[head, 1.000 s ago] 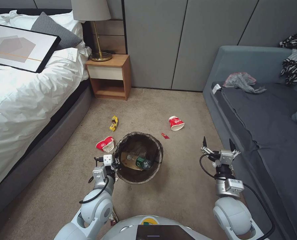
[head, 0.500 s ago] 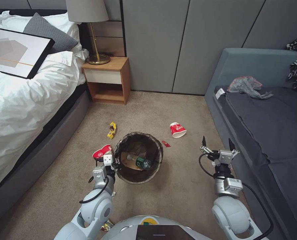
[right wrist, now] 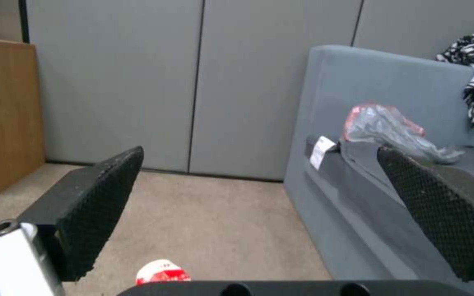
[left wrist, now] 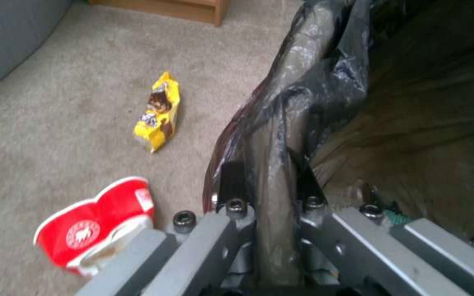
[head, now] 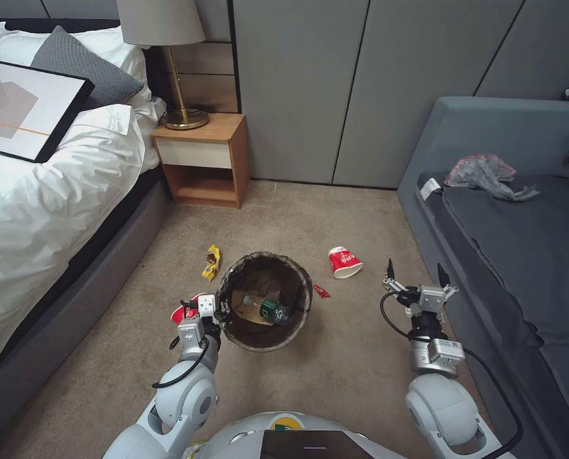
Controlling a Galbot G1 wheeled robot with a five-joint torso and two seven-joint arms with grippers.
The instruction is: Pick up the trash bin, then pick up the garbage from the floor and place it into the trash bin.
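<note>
The trash bin [head: 265, 309] hangs in front of the robot, its dark liner bag folded over the rim, and the left gripper [head: 206, 310] is clamped on that rim at the bin's left side. In the left wrist view the two fingers [left wrist: 231, 183] stand either side of the bagged rim [left wrist: 273, 135], pressed against it. Inside the bin lie a small green-labelled bottle [head: 266, 308] and a tan paper bag [head: 245, 306] under it.

On the carpet [head: 335, 357] just left of the bin, beside the left gripper, a crushed red-and-white cup [head: 181, 312] lies on its side (seen closer at [left wrist: 97, 224]). A yellow snack wrapper [head: 211, 262] lies a little farther out, toward the nightstand; it shows too in the left wrist view [left wrist: 159, 111]. To the bin's right a small red scrap [head: 321, 291] lies near the rim, and beyond it a second red-and-white cup [head: 344, 262] lies tipped over.

The right gripper [head: 415, 275] hovers over the carpet well to the right of the bin, beside the grey sofa [head: 520, 242], its fingers [right wrist: 100, 205] spread wide with nothing between them. That second cup [right wrist: 163, 272] lies on the floor ahead of it, apart from the fingers.
</note>
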